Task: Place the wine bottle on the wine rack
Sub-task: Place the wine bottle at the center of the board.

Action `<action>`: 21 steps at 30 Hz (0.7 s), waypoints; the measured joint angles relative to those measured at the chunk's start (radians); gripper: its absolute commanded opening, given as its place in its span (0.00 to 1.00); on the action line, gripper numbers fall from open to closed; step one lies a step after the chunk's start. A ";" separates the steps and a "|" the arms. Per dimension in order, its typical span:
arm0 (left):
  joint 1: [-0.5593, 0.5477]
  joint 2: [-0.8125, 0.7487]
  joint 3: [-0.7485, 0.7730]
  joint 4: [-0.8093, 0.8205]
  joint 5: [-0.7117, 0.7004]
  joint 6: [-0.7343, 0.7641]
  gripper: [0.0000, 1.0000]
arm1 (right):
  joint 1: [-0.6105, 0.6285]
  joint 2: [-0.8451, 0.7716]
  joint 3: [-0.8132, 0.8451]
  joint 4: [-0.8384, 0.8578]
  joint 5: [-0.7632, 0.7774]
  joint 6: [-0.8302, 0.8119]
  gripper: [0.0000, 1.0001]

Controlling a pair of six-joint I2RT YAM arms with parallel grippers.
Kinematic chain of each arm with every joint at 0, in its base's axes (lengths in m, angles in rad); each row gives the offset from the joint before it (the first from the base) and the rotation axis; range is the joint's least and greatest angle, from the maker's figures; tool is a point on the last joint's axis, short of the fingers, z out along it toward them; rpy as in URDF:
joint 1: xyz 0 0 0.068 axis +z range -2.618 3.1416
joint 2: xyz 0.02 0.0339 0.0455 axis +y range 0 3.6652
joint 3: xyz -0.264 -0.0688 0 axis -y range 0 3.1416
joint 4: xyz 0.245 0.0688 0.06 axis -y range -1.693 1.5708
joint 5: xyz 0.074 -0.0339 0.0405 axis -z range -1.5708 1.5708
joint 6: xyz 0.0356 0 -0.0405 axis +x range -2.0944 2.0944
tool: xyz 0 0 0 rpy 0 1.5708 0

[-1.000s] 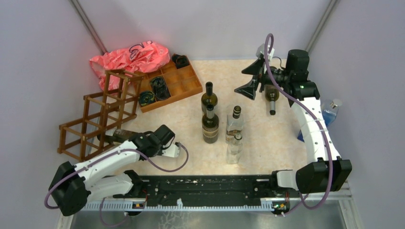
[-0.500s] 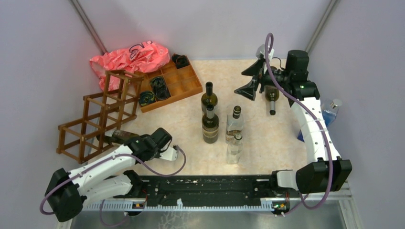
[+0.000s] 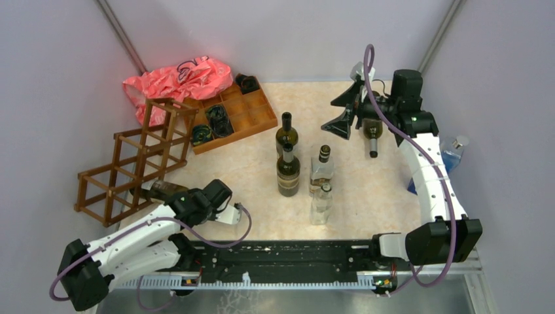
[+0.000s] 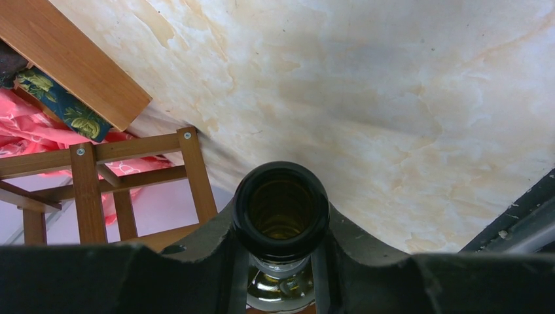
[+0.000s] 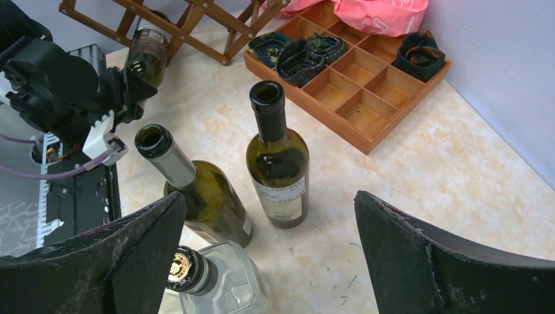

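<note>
The table [image 3: 373, 196] has a creamy top that looks like marble. On its left side sits the dark brown wine rack [image 3: 127, 167], set at a slant to the table's edge. Behind the rack lies a crumpled pink bag [image 3: 177, 78], with an orange-brown tray [image 3: 252, 108] just beside it. In the middle stand two green bottles [image 3: 286, 137], one behind the other, and two clear bottles [image 3: 321, 173] just to their right. One more dark bottle [image 3: 372, 134] lies on its side at the far right. A blue bottle [image 3: 451, 156] stands by the right wall.
</note>
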 measured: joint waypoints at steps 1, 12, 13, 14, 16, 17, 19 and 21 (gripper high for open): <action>0.000 0.001 0.001 0.000 0.001 0.001 0.00 | 0.000 0.000 0.002 -0.003 -0.001 0.002 0.99; 0.002 0.055 0.176 -0.014 0.107 0.003 0.00 | 0.000 0.001 0.111 -0.053 -0.001 -0.006 0.99; 0.002 0.063 0.201 -0.014 0.124 0.004 0.00 | 0.000 0.002 0.116 -0.055 -0.001 -0.006 0.99; 0.002 0.072 0.230 -0.015 0.144 0.003 0.00 | 0.000 0.002 0.117 -0.055 0.000 -0.006 0.98; 0.002 0.078 0.270 -0.022 0.179 0.002 0.00 | 0.000 0.003 0.118 -0.056 0.000 -0.006 0.98; 0.002 0.078 0.291 -0.026 0.199 0.002 0.00 | 0.000 0.003 0.118 -0.057 0.000 -0.006 0.99; 0.002 0.077 0.325 -0.032 0.228 -0.003 0.00 | 0.001 0.005 0.118 -0.064 0.003 -0.006 0.98; 0.003 0.075 0.344 -0.044 0.241 -0.012 0.00 | 0.002 0.007 0.118 -0.070 0.006 -0.006 0.98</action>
